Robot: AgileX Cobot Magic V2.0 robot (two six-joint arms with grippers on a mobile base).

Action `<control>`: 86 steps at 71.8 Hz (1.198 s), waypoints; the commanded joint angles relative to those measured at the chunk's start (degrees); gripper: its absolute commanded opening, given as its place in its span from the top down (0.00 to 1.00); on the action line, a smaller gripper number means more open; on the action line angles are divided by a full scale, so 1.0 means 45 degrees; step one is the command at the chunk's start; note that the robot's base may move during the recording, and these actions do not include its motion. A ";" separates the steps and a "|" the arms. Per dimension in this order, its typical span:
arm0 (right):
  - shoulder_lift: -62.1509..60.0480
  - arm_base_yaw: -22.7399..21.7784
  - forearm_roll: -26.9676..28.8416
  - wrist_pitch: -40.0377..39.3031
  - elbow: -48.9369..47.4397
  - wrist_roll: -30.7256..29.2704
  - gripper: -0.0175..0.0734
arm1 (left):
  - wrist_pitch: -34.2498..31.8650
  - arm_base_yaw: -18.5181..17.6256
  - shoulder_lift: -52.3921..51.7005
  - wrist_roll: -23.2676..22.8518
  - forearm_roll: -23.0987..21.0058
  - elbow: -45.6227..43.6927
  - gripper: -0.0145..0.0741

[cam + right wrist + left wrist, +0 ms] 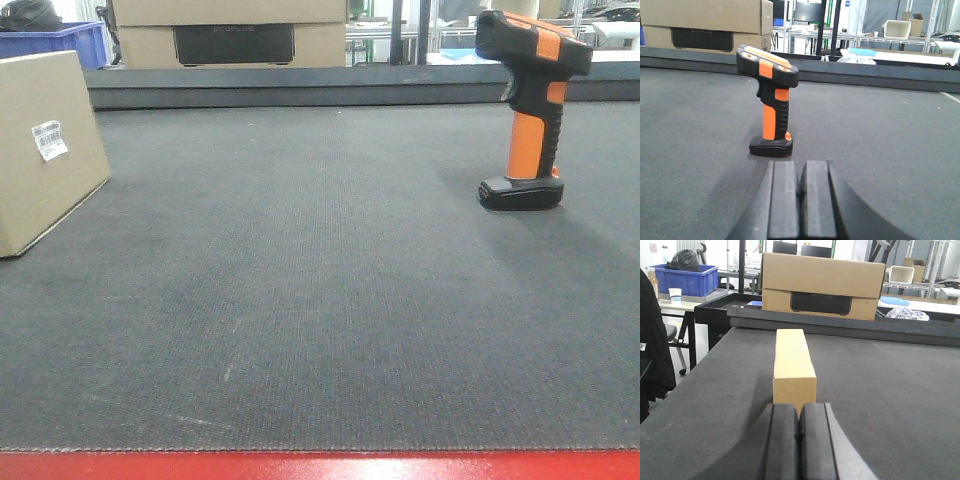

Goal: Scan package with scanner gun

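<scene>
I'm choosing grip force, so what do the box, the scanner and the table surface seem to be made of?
Box: plain tan cardboard, matte, with a small glossy white label.
Scanner: likely hard black plastic with orange parts; the ribbed handle may be rubbery, but I cannot tell.
Table surface: dark grey mat with a fine woven-looking texture, matte, probably fabric or textured rubber.

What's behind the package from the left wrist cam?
Behind the package, past open dark mat, a black ledge carries a larger cardboard box with a dark panel. Whatever sits directly behind the package's far end is covered. The left hand is closed, touching nothing.
</scene>
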 commanded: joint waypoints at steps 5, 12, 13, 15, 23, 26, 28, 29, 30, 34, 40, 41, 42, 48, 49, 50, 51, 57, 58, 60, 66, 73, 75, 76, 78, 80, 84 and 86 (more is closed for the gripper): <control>-0.0039 -0.0054 0.0027 -0.0243 0.0043 0.0048 0.98 | -0.0229 -0.0025 -0.0055 -0.0105 -0.0032 -0.0033 0.96; -0.0039 -0.0054 0.0027 -0.0243 0.0043 0.0048 0.98 | -0.0229 -0.0025 -0.0055 -0.0105 -0.0032 -0.0033 0.96; -0.0039 -0.0054 0.0027 -0.0243 0.0043 0.0048 0.98 | -0.0229 -0.0025 -0.0055 -0.0105 -0.0032 -0.0033 0.96; -0.0039 -0.0054 0.0027 -0.0243 0.0043 0.0048 0.98 | -0.0171 -0.0025 -0.0055 -0.0105 0.0020 -0.0033 0.96; -0.0039 -0.0054 0.0027 -0.0243 0.0043 0.0048 0.98 | -0.0561 -0.0002 -0.0055 -0.0105 0.0321 0.0266 0.96; -0.0039 -0.0054 0.0027 -0.0243 0.0043 0.0048 0.98 | -0.0831 -0.0002 -0.0055 -0.0105 0.0274 0.0541 0.96; -0.0039 -0.0054 0.0027 -0.0243 0.0043 0.0048 0.98 | -0.1243 -0.0002 -0.0111 -0.0078 0.0244 0.0819 0.96; -0.0039 -0.0054 0.0027 -0.0243 0.0043 0.0048 0.98 | -0.1374 -0.0002 -0.0168 -0.0015 0.0244 0.0939 0.96; -0.0039 -0.0054 0.0027 -0.0243 0.0043 0.0048 0.98 | -0.1571 -0.0002 -0.0216 0.0051 0.0212 0.1064 0.96; -0.0039 -0.0054 0.0027 -0.0243 0.0043 0.0048 0.98 | -0.2130 -0.0002 -0.0492 0.0597 -0.0250 0.1598 0.96; -0.0039 -0.0054 0.0027 -0.0243 0.0043 0.0048 0.98 | -0.2537 -0.0002 -0.1094 0.1056 -0.0879 0.2348 0.96; -0.0039 -0.0054 0.0027 -0.0243 0.0043 0.0048 0.98 | -0.2503 -0.0002 -0.1284 0.1056 -0.0971 0.2435 0.96; -0.0039 -0.0054 0.0027 -0.0243 0.0043 0.0048 0.98 | -0.2466 -0.0002 -0.1417 0.1056 -0.0971 0.2522 0.96; -0.0039 -0.0054 0.0027 -0.0243 0.0043 0.0048 0.98 | -0.2217 -0.0002 -0.2285 0.1027 -0.0971 0.2889 0.96; -0.0039 -0.0054 0.0027 -0.0243 0.0043 0.0048 0.98 | -0.2183 -0.0002 -0.2432 0.1027 -0.0971 0.2889 0.96; -0.0039 -0.0054 0.0027 -0.0243 0.0043 0.0048 0.98 | -0.2154 -0.0002 -0.2504 0.1027 -0.0971 0.2889 0.96; -0.0039 -0.0054 0.0027 -0.0243 0.0043 0.0048 0.98 | -0.2128 -0.0002 -0.2504 0.1027 -0.0971 0.2889 0.96; -0.0039 -0.0054 0.0027 -0.0243 0.0043 0.0048 0.98 | -0.1550 -0.0028 -0.2504 0.1007 -0.0971 0.2889 0.96; -0.0039 -0.0054 0.0027 -0.0243 0.0043 0.0048 0.98 | -0.1471 -0.0057 -0.2504 0.1007 -0.0971 0.2889 0.96; -0.0039 -0.0054 0.0027 -0.0243 0.0043 0.0048 0.98 | -0.1243 -0.0096 -0.2504 0.1007 -0.0971 0.2889 0.96; -0.0039 -0.0054 0.0027 -0.0243 0.0043 0.0048 0.98 | -0.1243 -0.0233 -0.2504 0.1007 -0.0971 0.2889 0.96; -0.0039 -0.0054 0.0027 -0.0243 0.0043 0.0048 0.98 | -0.1243 -0.0263 -0.2504 0.1007 -0.0971 0.2889 0.96; -0.0039 -0.0054 0.0027 -0.0243 0.0043 0.0048 0.98 | -0.1243 -0.0263 -0.2504 0.1007 -0.0971 0.2889 0.96; -0.0039 -0.0054 0.0027 -0.0243 0.0043 0.0048 0.98 | -0.1243 -0.0263 -0.2504 0.1007 -0.0971 0.2889 0.96; -0.0039 -0.0054 0.0027 -0.0243 0.0043 0.0048 0.98 | -0.1243 -0.0263 -0.2504 0.1007 -0.0971 0.2889 0.96; -0.0039 -0.0054 0.0027 -0.0243 0.0043 0.0048 0.98 | -0.1243 -0.0263 -0.2504 0.1007 -0.0971 0.2889 0.96; -0.0039 -0.0054 0.0027 -0.0243 0.0043 0.0048 0.98 | -0.1243 -0.0263 -0.2504 0.1007 -0.0971 0.2889 0.96; -0.0039 -0.0054 0.0027 -0.0243 0.0043 0.0048 0.98 | -0.1243 -0.0263 -0.2504 0.1007 -0.0971 0.2889 0.96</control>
